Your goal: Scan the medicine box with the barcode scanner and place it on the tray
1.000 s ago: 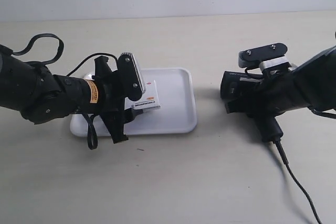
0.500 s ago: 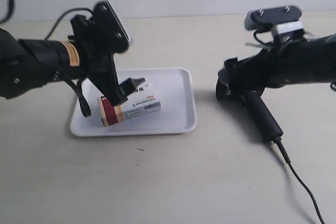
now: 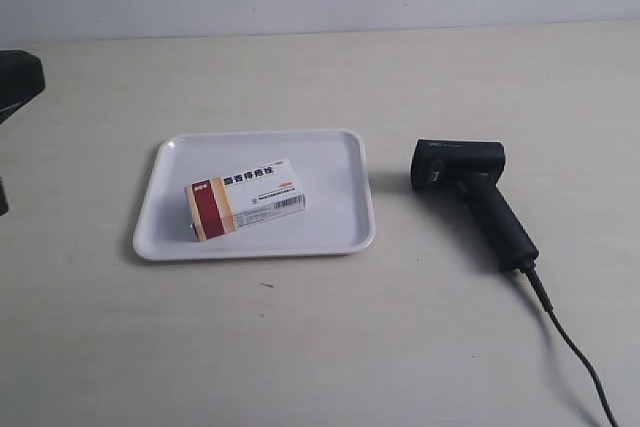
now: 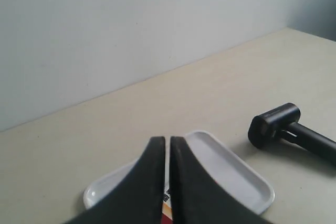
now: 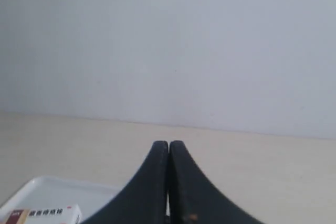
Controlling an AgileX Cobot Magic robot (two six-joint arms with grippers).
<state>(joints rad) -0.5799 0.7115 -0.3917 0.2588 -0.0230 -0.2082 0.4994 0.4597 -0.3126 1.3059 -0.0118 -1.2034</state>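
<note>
**Q:** While the arms are almost wholly out of the exterior view, what lies on the desk, going left to right?

**A:** At the far left edge, a dark piece of arm hardware pokes into the frame; which part it is cannot be told. Right of it, left of the middle of the pale desk, sits the tray, white and shallow with rounded corners. The medicine box lies flat inside it, toward the tray's left half and slightly skewed, its dark red end band pointing left and its barcode on the near side face. Nothing touches the box.

**Q:** And further right?

**A:** The barcode scanner lies on its side on the desk just beside the tray's right edge, apart from it. Its boxy head faces the tray, its handle angles toward the near right, and its black cable trails off to the near right corner.

**Q:** How do the jaws stand?

**A:** In the left wrist view, the left gripper has its jaws nearly pressed together, only a thin slit between them, pinching nothing. Past them appear the tray and the scanner. In the right wrist view, the right gripper has its jaws pressed together and empty, with the box and tray low in that picture.
</note>
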